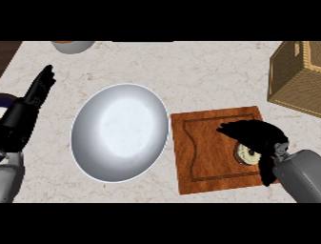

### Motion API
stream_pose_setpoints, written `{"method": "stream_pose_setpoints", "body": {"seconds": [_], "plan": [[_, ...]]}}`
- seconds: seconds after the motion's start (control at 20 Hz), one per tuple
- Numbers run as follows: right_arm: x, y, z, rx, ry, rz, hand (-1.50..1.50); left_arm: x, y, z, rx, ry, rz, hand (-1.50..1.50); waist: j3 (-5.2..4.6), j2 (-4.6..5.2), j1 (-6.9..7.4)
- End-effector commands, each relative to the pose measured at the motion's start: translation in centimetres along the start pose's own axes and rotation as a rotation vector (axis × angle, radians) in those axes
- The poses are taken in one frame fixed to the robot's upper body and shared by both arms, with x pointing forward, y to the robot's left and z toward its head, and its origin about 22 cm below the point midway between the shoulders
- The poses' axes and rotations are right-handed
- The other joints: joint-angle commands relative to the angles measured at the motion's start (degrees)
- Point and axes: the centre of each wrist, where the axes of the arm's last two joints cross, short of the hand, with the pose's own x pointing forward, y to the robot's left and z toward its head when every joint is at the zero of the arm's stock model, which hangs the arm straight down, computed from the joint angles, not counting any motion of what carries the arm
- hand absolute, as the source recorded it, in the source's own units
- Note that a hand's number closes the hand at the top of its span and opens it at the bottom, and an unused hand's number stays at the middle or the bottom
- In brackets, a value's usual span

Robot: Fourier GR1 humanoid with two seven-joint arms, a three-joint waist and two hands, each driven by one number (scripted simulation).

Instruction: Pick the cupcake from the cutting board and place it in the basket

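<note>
Right hand (255, 134) curls its fingers (232, 129) over the pale round cupcake (246, 153) on the brown wooden cutting board (208, 147) — left hand (29, 109) rests, fingers straight, beside the white plate (119, 132); woven basket (305, 78) apart.

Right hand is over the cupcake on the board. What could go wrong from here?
1. The right hand hides part of the cupcake, so whether its fingers enclose it cannot be told; it may slip on lifting.
2. The basket has tall walls; a low carry could clip its near wall.
3. The cupcake sits near the cutting board edge and could get nudged off.
</note>
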Motion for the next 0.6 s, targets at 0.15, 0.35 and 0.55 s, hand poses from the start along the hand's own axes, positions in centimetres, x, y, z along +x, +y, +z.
{"method": "stream_pose_setpoints", "body": {"seconds": [0.15,0.35,0.55], "plan": [[-1.0,-2.4,0.0,0.002,0.024,-0.007,-1.50,1.0,-0.9,0.3,0.010,0.002,-0.007,0.00,0.00,0.00,0.07],[-2.4,-0.3,-1.5,0.023,0.033,-0.004,-1.50,0.6,1.2,-0.3,0.013,0.001,0.006,0.00,0.00,0.06,0.09],[-2.0,2.5,-3.2,0.012,0.027,-0.047,1.50,0.7,1.8,-1.1,0.003,-0.005,-0.003,0.00,0.01,0.12,-0.01]]}}
